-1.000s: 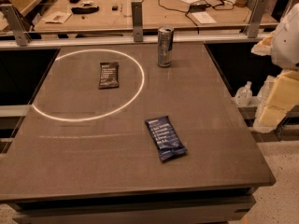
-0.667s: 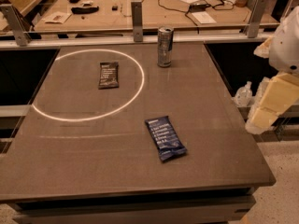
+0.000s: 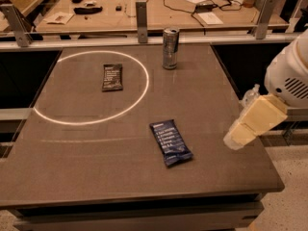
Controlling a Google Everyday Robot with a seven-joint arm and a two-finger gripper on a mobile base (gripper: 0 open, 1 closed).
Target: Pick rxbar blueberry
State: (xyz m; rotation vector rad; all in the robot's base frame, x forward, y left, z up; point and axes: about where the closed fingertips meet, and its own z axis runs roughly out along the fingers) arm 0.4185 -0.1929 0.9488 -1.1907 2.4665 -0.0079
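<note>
Dark grey desk (image 3: 96, 167) fills the view, a cluttered workbench (image 3: 159, 13) behind it. The rxbar blueberry (image 3: 171, 142) lies flat right of centre towards the near edge, angled, outside the white ring (image 3: 147, 83). Inside that ring sits a black-wrapped bar (image 3: 112, 77), and a can (image 3: 170, 48) stands upright at the far edge. Over on the right, the pincer (image 3: 238, 136) hangs by the desk's right rim, well apart from the blue bar and apparently holding nothing; whether it's released or clenched, I cannot tell.
</note>
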